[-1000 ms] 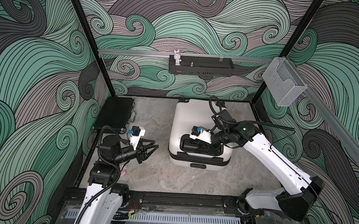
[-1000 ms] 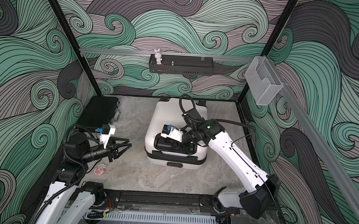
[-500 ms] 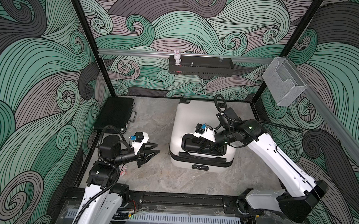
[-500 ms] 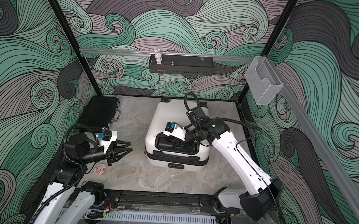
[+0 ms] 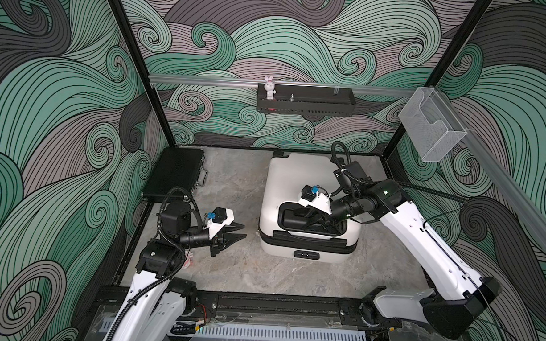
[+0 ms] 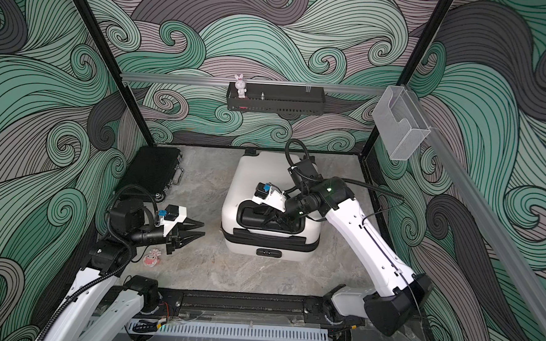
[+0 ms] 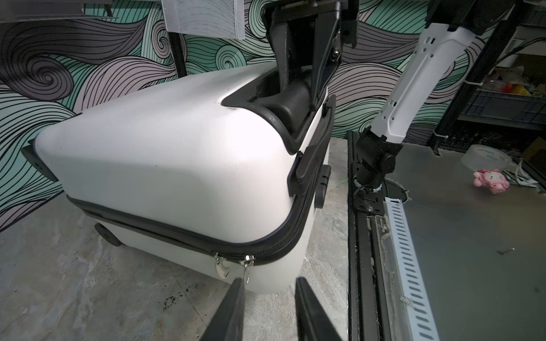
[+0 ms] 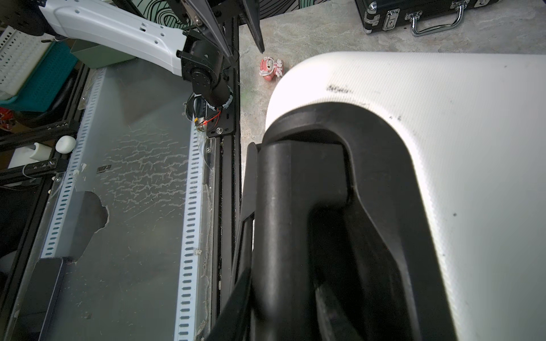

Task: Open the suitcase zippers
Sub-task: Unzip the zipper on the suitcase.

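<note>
Left fingers (image 7: 232, 313) narrowed toward pebbled white suitcase (image 7: 177, 153)

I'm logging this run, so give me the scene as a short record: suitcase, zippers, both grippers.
suitcase: white, lying flat on the table
zippers: closed, two pulls together at the corner nearest the left gripper
left gripper: open, empty, just short of the pulls
right gripper: shut on the suitcase handle
also there: black briefcase, pink toy
</note>
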`<action>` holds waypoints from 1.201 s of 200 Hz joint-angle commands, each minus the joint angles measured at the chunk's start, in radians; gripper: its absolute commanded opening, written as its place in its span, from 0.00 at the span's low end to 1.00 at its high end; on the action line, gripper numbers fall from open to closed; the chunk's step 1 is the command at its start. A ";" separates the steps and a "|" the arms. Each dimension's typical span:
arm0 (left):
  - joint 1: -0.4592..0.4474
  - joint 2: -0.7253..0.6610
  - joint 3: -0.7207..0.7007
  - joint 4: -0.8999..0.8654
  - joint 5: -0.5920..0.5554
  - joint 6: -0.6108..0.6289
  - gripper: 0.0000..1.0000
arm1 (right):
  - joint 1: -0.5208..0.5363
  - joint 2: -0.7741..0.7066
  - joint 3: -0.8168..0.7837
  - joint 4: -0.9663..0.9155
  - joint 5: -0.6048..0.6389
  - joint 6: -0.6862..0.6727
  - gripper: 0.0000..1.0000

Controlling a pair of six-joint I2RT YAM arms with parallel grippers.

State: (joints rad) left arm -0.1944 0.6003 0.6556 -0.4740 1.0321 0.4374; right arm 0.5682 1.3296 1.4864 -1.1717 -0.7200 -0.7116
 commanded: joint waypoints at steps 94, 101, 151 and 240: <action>-0.201 0.165 -0.117 0.227 -0.136 0.048 0.22 | -0.011 -0.043 0.055 0.091 -0.099 -0.055 0.04; -0.205 0.176 -0.117 0.235 -0.147 0.052 0.21 | -0.012 -0.044 0.055 0.091 -0.100 -0.055 0.04; -0.212 0.157 -0.156 0.322 -0.228 0.029 0.26 | -0.012 -0.047 0.069 0.083 -0.098 -0.057 0.04; -0.221 0.178 -0.162 0.326 -0.253 0.059 0.24 | -0.012 -0.038 0.083 0.083 -0.115 -0.054 0.04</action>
State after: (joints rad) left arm -0.4084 0.7605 0.4858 -0.1822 0.7727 0.4889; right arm 0.5625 1.3300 1.4887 -1.1862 -0.7277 -0.7303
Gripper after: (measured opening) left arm 0.240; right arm 0.292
